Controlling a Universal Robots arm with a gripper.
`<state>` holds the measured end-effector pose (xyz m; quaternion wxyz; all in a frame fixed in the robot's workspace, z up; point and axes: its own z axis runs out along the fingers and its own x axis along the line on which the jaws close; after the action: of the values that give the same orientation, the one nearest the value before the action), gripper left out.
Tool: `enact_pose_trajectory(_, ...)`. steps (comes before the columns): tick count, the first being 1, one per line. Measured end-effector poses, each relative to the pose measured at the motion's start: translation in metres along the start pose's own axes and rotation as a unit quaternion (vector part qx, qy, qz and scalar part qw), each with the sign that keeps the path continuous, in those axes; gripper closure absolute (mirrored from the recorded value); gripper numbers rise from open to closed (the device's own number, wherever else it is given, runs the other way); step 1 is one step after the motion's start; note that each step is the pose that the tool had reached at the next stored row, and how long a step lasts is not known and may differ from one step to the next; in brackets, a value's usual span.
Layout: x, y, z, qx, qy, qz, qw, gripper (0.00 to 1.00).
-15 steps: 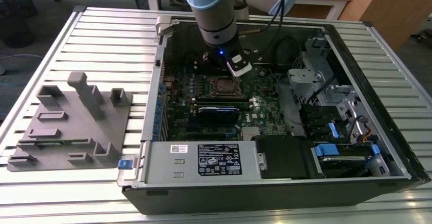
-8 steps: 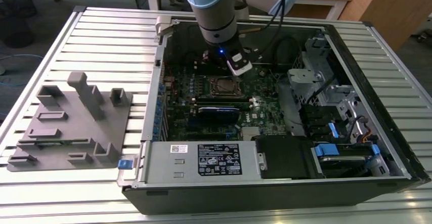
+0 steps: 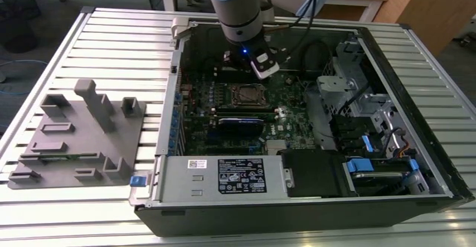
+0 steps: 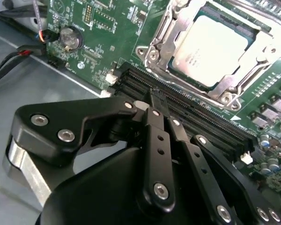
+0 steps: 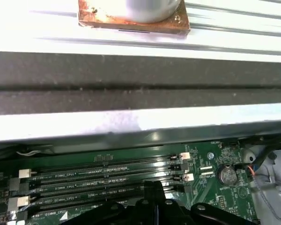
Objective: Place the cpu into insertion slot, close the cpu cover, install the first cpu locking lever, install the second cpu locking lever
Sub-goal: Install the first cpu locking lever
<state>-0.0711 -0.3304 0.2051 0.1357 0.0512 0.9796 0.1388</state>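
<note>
The cpu (image 4: 210,47) lies flat in the insertion slot (image 4: 152,56), its silvery top showing. The cpu cover (image 4: 225,84) sits down around it as a metal frame; whether the locking levers are latched I cannot tell. In the exterior view the slot (image 3: 246,95) is mid-board inside the open computer case. My gripper (image 4: 152,101) hangs a little way off the slot, over the long black memory slots (image 4: 196,117), shut with nothing between its fingers. Its tips also show in the first wrist view (image 5: 154,187), and in the exterior view the gripper (image 3: 257,64) is just behind the slot.
A grey fixture block (image 3: 78,132) stands on the slatted table at the exterior view's left. The black-labelled power supply (image 3: 238,174) fills the case's near side, and drive cages (image 3: 349,85) take up the exterior view's right. A coin battery (image 4: 69,37) and cables (image 4: 18,51) lie near the board's edge.
</note>
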Motion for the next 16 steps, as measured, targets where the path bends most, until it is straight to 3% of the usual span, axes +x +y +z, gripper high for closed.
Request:
enact_pose_trajectory(1, -0.0002, 0.0000, -0.0001, 0.0039, 0.0028, 0.001, 1.0000, 0.89)
enact_pose_trajectory(5, -0.0005, -0.0003, -0.0002, 0.0236, 0.0216, 0.007, 0.9995, 0.89)
enact_pose_trajectory(7, -0.0006, -0.0004, -0.0002, 0.0347, 0.0289, 0.009, 0.9989, 0.89)
enact_pose_trajectory(12, -0.0007, -0.0008, -0.0004, 0.0668, 0.0400, 0.009, 0.9969, 0.89)
enact_pose_trajectory(16, -0.0008, -0.0011, -0.0004, 0.0933, 0.0480, 0.009, 0.9944, 0.89)
